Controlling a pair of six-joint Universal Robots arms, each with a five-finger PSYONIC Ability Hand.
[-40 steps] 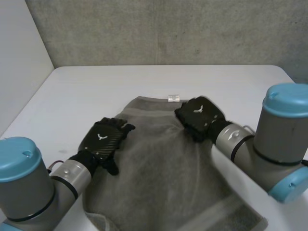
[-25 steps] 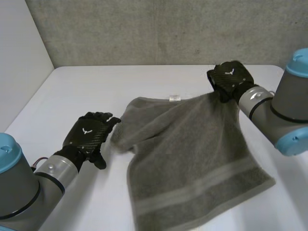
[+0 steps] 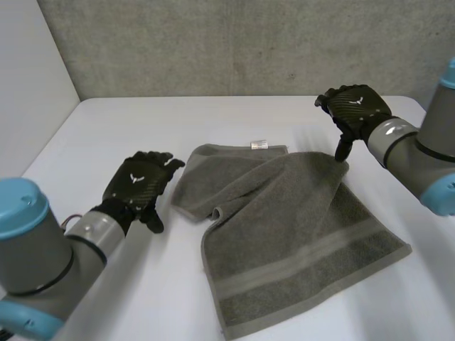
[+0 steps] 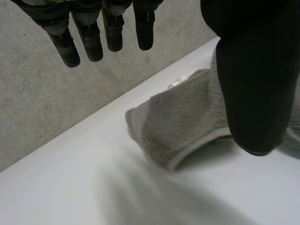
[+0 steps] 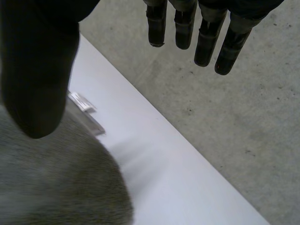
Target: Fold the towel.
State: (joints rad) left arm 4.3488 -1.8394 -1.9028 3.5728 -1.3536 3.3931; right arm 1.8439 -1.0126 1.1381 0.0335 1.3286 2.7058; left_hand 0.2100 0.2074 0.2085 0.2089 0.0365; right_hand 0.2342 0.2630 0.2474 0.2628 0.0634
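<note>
A grey towel [image 3: 298,227] lies on the white table [image 3: 142,128], its far left part bunched into a loose fold with a small white label [image 3: 257,144] at the far edge. My left hand [image 3: 138,181] hovers open to the left of the towel, clear of the cloth; in the left wrist view its straight fingers [image 4: 112,33] and thumb [image 4: 255,79] hang above the towel's folded corner [image 4: 183,122]. My right hand [image 3: 353,108] is open above the towel's far right corner, its thumb tip close to the cloth. In the right wrist view the fingers [image 5: 187,28] are clear of the towel [image 5: 56,183].
A concrete wall [image 3: 242,42] stands behind the table's far edge, and a pale panel [image 3: 28,92] closes the left side. Bare tabletop surrounds the towel to the left and beyond it.
The right hand pulled the towel's corner out to the far right, then let it go; the towel now lies partly folded. The left hand drew back off the cloth to the left.
</note>
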